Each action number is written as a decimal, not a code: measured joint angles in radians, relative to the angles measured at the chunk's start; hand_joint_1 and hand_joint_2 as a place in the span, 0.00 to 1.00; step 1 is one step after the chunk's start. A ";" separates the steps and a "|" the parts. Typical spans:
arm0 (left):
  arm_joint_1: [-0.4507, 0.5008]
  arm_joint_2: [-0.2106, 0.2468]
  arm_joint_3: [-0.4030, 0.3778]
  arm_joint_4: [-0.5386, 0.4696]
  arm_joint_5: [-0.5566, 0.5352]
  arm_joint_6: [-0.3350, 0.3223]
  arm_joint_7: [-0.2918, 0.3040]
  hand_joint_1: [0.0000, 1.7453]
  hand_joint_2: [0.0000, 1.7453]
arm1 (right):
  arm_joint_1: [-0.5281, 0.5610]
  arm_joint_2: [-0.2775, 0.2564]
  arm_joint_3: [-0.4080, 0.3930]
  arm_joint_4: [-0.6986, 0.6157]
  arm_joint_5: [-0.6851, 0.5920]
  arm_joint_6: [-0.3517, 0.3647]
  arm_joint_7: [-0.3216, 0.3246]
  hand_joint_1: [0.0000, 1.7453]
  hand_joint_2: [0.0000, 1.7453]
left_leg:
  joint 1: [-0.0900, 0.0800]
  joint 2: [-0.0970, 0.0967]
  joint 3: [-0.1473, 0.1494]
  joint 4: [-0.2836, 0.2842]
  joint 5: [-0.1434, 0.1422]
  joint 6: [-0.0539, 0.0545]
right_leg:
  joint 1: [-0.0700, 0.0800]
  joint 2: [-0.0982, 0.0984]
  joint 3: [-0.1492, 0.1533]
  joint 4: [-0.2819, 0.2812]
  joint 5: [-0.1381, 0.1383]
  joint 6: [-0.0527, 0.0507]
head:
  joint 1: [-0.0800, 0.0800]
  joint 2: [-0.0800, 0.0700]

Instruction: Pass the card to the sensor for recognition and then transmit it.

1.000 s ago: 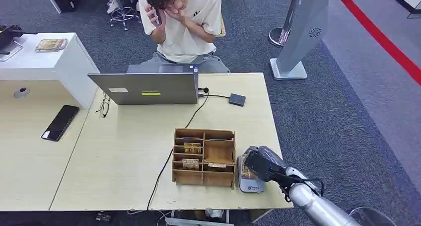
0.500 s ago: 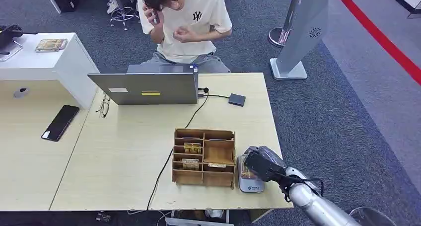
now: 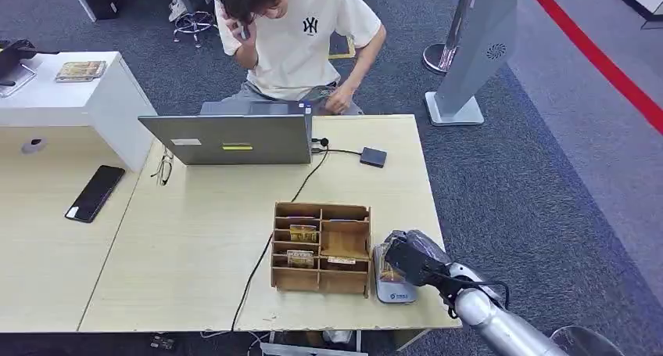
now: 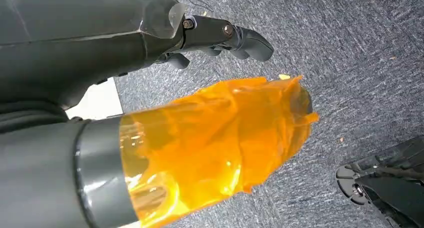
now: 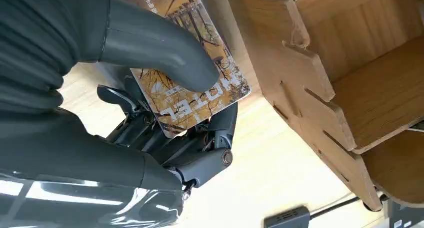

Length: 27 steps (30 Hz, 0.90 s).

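Where the silver right arm comes in at the near right corner of the tabletop [image 3: 195,239], the right hand [image 3: 410,260] rests over the grey card sensor [image 3: 393,287], which stands just beside the wooden compartment box [image 3: 320,248]. In that hand, the card [image 5: 200,82], printed with autumn trees and the word HOTEL, is pinched between the thick grey thumb on its face and the darker fingers [image 5: 210,138] under it, with the box's slotted side wall close by. The left hand [image 4: 220,37] hangs over grey carpet, its thumb wrapped in orange film and its dark fingers stretched out with nothing in them.

Inside the box, two small cards lie in the left-hand compartments. A black cable [image 3: 266,254] runs from the near edge past the box toward a grey laptop [image 3: 231,138] and a small dark device [image 3: 373,156]. A black phone [image 3: 94,192] lies on the neighbouring desk to the left. Behind the laptop sits a person [image 3: 293,39] in a white shirt, holding a phone to the head.
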 joint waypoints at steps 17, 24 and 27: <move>0.000 0.000 0.000 0.000 0.000 0.000 -0.001 0.00 0.00 | -0.006 0.000 0.006 0.005 -0.010 -0.002 -0.003 1.00 1.00 | 0.000 0.000 0.000 0.000 0.000 0.000 | 0.000 0.000 0.000 0.000 0.000 0.000 | 0.000 0.000; -0.001 0.000 0.000 0.000 0.000 0.000 -0.002 0.00 0.00 | -0.007 0.000 0.006 0.006 -0.010 -0.002 -0.004 1.00 1.00 | 0.000 0.000 0.000 0.000 0.000 0.000 | 0.000 0.000 0.000 0.000 0.000 0.000 | 0.000 0.000; -0.001 0.000 0.000 0.000 0.000 0.000 -0.002 0.00 0.00 | -0.008 0.000 0.007 0.007 -0.010 -0.002 -0.005 1.00 1.00 | 0.000 0.000 0.000 0.000 0.000 0.000 | 0.000 0.000 0.000 0.000 0.000 0.000 | 0.000 0.000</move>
